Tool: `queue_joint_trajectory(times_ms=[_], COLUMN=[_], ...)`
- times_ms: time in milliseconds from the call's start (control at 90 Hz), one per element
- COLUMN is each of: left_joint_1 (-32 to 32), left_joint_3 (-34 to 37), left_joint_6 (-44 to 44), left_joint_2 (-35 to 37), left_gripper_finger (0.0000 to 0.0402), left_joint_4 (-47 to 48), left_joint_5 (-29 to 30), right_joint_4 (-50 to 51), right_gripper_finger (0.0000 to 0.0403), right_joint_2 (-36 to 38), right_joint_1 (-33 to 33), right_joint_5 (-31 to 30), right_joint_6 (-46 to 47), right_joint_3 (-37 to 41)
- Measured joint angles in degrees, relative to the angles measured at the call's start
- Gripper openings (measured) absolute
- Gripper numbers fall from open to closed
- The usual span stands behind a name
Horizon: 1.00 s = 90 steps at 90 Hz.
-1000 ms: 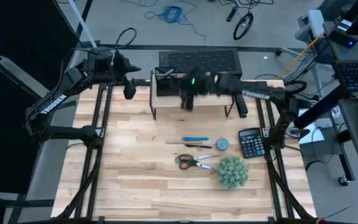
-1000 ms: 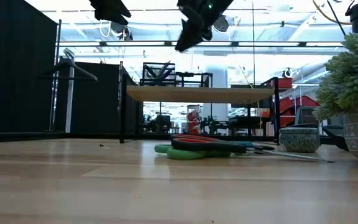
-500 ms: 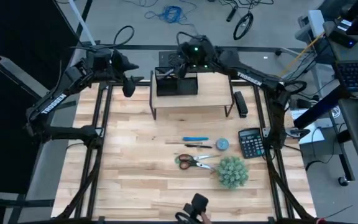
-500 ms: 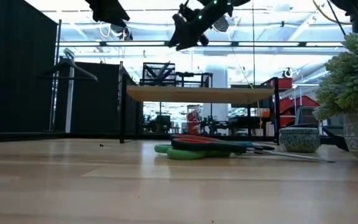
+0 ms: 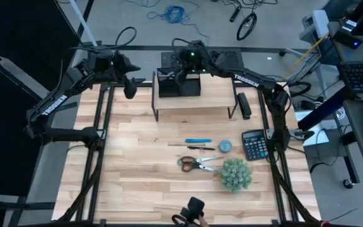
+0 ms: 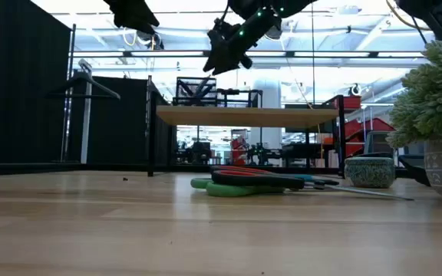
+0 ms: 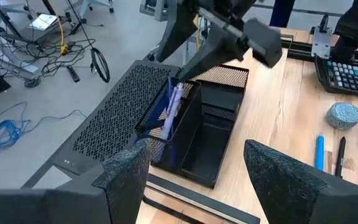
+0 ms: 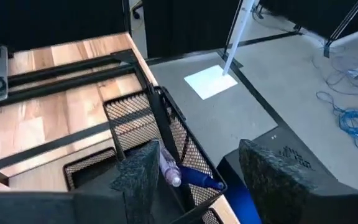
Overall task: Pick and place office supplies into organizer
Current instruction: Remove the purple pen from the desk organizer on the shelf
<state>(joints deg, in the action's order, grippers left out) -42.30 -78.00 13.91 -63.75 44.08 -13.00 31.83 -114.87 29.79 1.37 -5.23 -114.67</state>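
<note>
Over organizer (image 5: 179, 84): right gripper (image 5: 180, 74) spread | wrist view: pens (image 8: 182, 175) inside

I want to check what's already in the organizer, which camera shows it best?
The left wrist view: the organizer shows whole, pens standing in its cup. The right wrist view sees much of it, partly hidden by the fingers, the high view is partly blocked by the right gripper, the low view barely.

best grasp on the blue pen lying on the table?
Grip the blue pen mid-barrel, coming straight down from above. It lies flat with its length running left-right, the dark pen close on its near side, so set the fingers across the barrel and keep them narrow.
</note>
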Motion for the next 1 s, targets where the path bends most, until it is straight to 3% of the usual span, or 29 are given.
queue_joint_trajectory(times_ms=[422,600,856,1000], left_joint_1=[0.0,-0.02,-0.02,-0.02], left_joint_3=[0.0,0.0,0.0,0.0], left_joint_6=[0.02,0.02,0.02,0.02], left_joint_2=[0.0,0.0,0.0,0.0], left_gripper_finger=[0.0249,0.0249,0.0249,0.0249], left_joint_4=[0.01,0.01,0.0,-0.01], left_joint_5=[-0.01,0.0,-0.01,-0.01], right_joint_4=[-0.49,0.08,0.07,-0.4], right_gripper_finger=[0.0193,0.0139,0.0022,0.0017], right_joint_2=[-1.81,-1.83,-1.83,-1.83], right_joint_1=[-0.25,-0.27,-0.28,-0.34], right_joint_5=[0.28,0.28,0.59,0.27], right_joint_6=[-0.73,-1.37,-4.43,-5.13], right_joint_3=[-0.02,-0.02,0.0,0.0])
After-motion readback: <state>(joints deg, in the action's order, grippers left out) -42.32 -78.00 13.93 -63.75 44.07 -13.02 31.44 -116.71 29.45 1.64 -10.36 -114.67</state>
